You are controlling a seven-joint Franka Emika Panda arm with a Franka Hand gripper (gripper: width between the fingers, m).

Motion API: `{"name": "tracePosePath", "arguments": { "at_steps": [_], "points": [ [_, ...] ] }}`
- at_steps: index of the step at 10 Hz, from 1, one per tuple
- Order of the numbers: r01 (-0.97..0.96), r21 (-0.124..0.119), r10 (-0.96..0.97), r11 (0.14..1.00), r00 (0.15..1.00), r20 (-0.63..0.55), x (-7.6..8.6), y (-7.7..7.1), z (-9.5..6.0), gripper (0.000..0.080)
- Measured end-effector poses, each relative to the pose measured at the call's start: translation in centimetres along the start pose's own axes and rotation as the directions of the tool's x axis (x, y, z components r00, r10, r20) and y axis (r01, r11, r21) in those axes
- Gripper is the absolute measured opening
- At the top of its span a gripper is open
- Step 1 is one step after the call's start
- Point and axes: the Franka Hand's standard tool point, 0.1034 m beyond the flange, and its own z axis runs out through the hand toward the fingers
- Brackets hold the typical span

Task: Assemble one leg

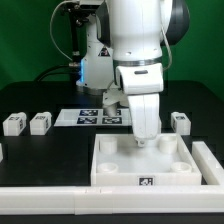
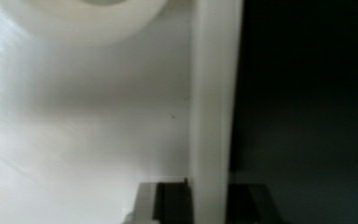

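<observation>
Three small white legs with marker tags lie on the black table in the exterior view: two at the left point(image 1: 13, 123) point(image 1: 40, 122) and one at the right point(image 1: 180, 121). None is held. My gripper point(image 1: 145, 141) points straight down at the far rim of the large white tray point(image 1: 110, 172). In the wrist view the gripper point(image 2: 211, 205) straddles that upright rim point(image 2: 213, 100). One dark finger point(image 2: 167, 203) is on the tray side, the other on the black table side, and both lie against the rim. A round corner socket point(image 2: 114, 4) shows at the picture's edge.
The marker board point(image 1: 88, 118) lies behind the tray, partly hidden by the arm. A long white wall point(image 1: 60, 197) runs along the front and another white bar point(image 1: 208, 160) stands at the exterior view's right of the tray.
</observation>
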Motion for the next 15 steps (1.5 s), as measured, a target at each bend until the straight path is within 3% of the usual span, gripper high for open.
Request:
{"name": "tracePosePath", "arguments": {
  "at_steps": [4, 8, 10, 11, 12, 13, 15],
  "points": [
    [-0.029, 0.014, 0.029, 0.999, 1.000, -0.002, 1.5, 0.6, -0.1, 0.0058],
    [-0.032, 0.019, 0.032, 0.999, 0.999, -0.001, 1.4, 0.4, 0.0, 0.0058],
    [-0.033, 0.019, 0.033, 0.999, 0.999, -0.001, 1.4, 0.4, 0.0, 0.0375],
    [-0.033, 0.019, 0.033, 0.999, 0.999, -0.001, 1.4, 0.4, 0.0, 0.0375],
    [-0.033, 0.019, 0.033, 0.999, 0.999, -0.001, 1.4, 0.4, 0.0, 0.0568],
    [-0.033, 0.019, 0.033, 0.999, 0.999, -0.001, 1.4, 0.4, 0.0, 0.0624],
    [-0.034, 0.019, 0.034, 0.999, 0.999, -0.001, 1.3, 0.4, 0.0, 0.0644]
  ]
}}
